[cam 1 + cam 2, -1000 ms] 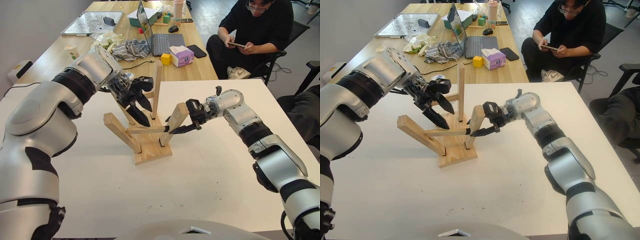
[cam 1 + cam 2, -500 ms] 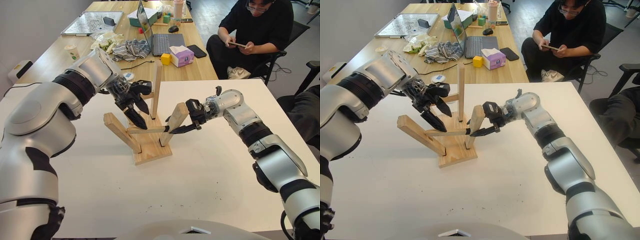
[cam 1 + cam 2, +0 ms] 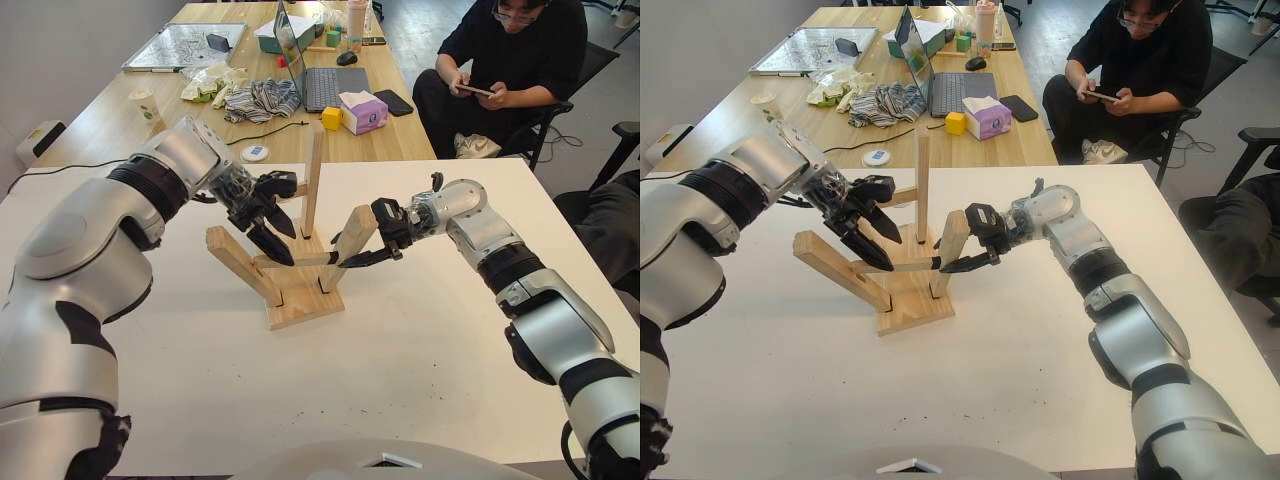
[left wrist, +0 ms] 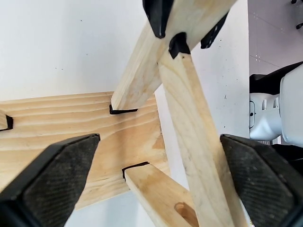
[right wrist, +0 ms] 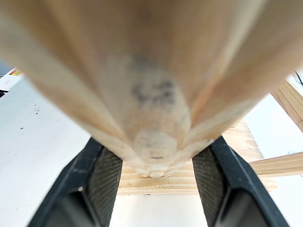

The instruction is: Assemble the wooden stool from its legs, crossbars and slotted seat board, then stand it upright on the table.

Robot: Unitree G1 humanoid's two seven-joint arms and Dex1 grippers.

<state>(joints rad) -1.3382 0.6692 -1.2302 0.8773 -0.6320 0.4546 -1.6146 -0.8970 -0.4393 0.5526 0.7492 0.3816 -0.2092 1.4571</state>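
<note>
Seat board [image 3: 305, 300] lies flat on the white table [image 3: 400, 350], legs poking up from its slots. Right gripper [image 3: 355, 240] is clamped on the leaning leg [image 3: 330, 275]. Left gripper [image 3: 282, 228] hangs spread wide by the crossbar [image 3: 300, 260], gripping nothing.

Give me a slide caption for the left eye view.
Right gripper holds a stool leg standing in the seat board while the open left gripper hovers at the crossbar.

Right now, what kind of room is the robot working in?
Probably an office or lab workroom. Behind the white table, where the half-built stool stands, a long wooden desk holds an open laptop, a tissue box and a paper cup.
</note>
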